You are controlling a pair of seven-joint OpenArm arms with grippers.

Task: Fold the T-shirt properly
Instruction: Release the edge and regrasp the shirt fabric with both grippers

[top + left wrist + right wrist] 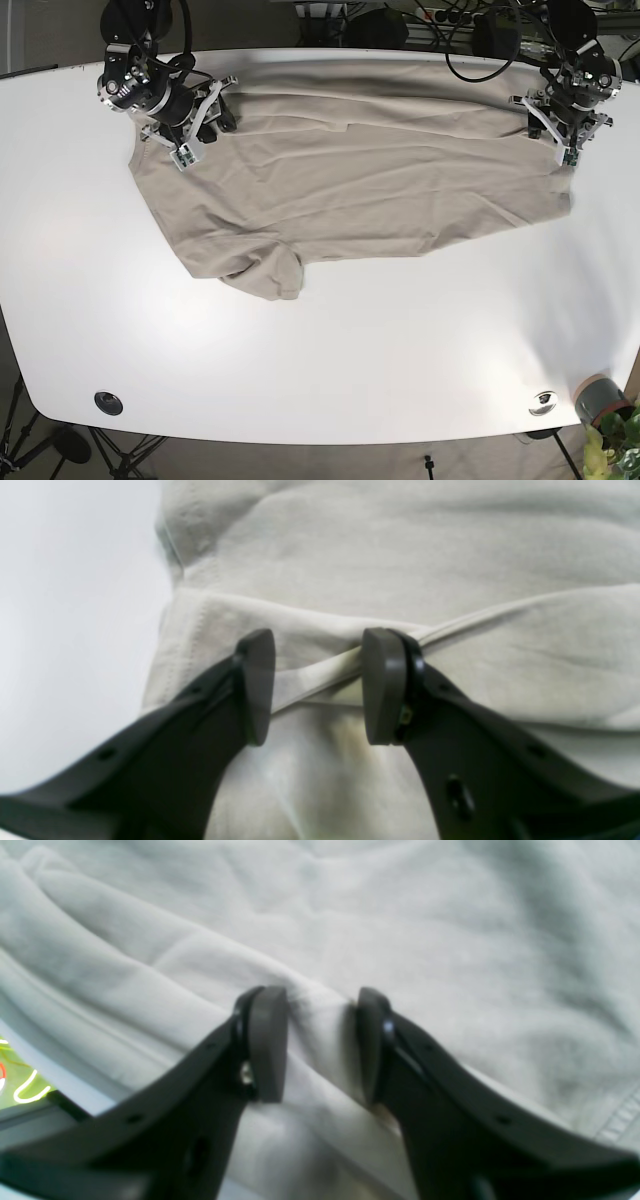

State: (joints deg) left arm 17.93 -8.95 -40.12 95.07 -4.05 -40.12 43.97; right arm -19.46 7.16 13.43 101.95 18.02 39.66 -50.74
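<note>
**Two grippers at opposite ends of one T-shirt**

A single beige T-shirt (340, 180) lies spread and wrinkled across the far half of a white desk (330, 350), one sleeve bunched at its near edge. The left gripper (317, 687) stands partly open, a folded hem running between its pads, which do not press on it. The right gripper (320, 1045) has narrowed around a raised ridge of cloth, its pads touching the fabric on both sides. No label or print can be read.
</note>
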